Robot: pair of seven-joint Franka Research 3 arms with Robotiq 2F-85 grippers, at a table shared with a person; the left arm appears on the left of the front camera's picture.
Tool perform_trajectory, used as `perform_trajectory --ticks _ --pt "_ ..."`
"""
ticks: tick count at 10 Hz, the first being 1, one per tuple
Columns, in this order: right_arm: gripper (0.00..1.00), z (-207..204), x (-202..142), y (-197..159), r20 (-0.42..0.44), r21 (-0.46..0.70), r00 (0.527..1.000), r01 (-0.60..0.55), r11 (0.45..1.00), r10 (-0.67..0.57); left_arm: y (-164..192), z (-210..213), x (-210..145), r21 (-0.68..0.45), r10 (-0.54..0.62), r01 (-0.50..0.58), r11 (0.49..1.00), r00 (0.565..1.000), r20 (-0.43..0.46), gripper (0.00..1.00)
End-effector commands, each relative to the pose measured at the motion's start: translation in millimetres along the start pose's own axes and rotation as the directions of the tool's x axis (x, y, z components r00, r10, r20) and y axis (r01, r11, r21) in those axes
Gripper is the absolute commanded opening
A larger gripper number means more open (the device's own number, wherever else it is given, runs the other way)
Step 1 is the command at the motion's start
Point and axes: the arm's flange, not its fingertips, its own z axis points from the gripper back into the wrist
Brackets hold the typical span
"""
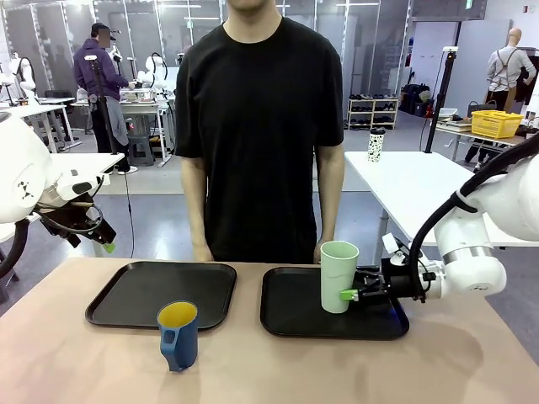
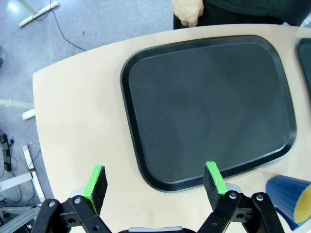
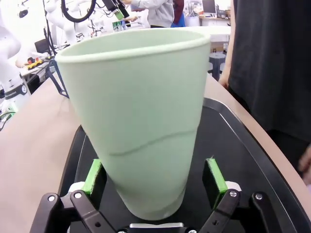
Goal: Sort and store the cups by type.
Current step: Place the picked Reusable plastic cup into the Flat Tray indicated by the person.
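Note:
A tall pale mint-green tumbler stands upright on the right black tray. My right gripper reaches in from the right at its lower part, jaws open, one green pad on each side of the tumbler. In the right wrist view a gap shows between the pads and the cup wall. A dark blue mug with a yellow inside and a handle stands on the table in front of the left tray. My left gripper hangs open above the table's left end, empty.
A person in a black shirt stands at the far edge, hands near the trays; one hand is by the left tray's far corner. The blue mug is beside that tray. A small white spotted cup stands on a farther table.

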Motion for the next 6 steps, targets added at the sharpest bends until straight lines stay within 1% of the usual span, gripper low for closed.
perform_trajectory --ticks 1,4,5,6 --pt "1.0 19.7 12.9 -1.6 -0.072 -0.024 0.996 0.043 0.999 -0.045 1.5 1.5 -0.9 -0.004 0.004 -0.004 1.0 1.0 0.002 1.0" --pt "1.0 62.3 27.8 5.1 -0.125 -0.066 0.99 0.063 0.996 -0.071 1.5 1.5 -0.9 -0.004 0.004 -0.004 1.0 1.0 0.002 1.0" --pt "1.0 79.6 35.1 8.9 -0.153 -0.093 0.986 0.058 0.994 -0.071 1.5 1.5 -0.9 -0.004 0.004 -0.004 1.0 1.0 0.002 1.0" --pt "1.0 96.9 46.4 14.6 -0.18 -0.135 0.982 0.028 0.99 -0.052 1.5 1.5 -0.9 -0.004 0.004 -0.004 1.0 1.0 0.002 1.0"
